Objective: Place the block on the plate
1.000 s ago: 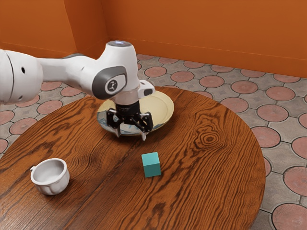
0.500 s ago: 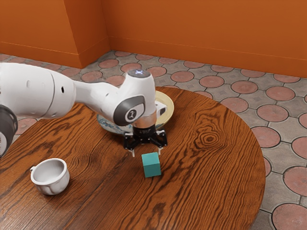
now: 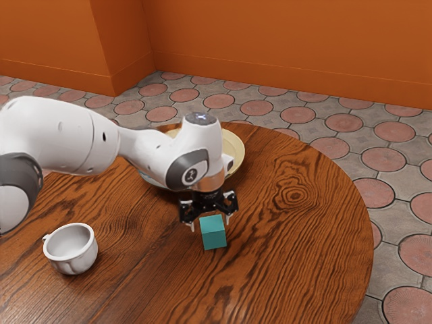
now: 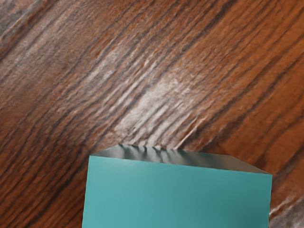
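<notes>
The arm (image 3: 143, 146) reaches in from the exterior view's left, its 2 jaws apart, pointing down.

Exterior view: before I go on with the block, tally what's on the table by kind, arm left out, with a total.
Block: 1, teal
Plate: 1, partly hidden by the arm
Cup: 1, white
Total: 3

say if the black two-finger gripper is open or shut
Open: in the exterior view the gripper has its fingertips apart, a gap between one and the teal cube.
</notes>
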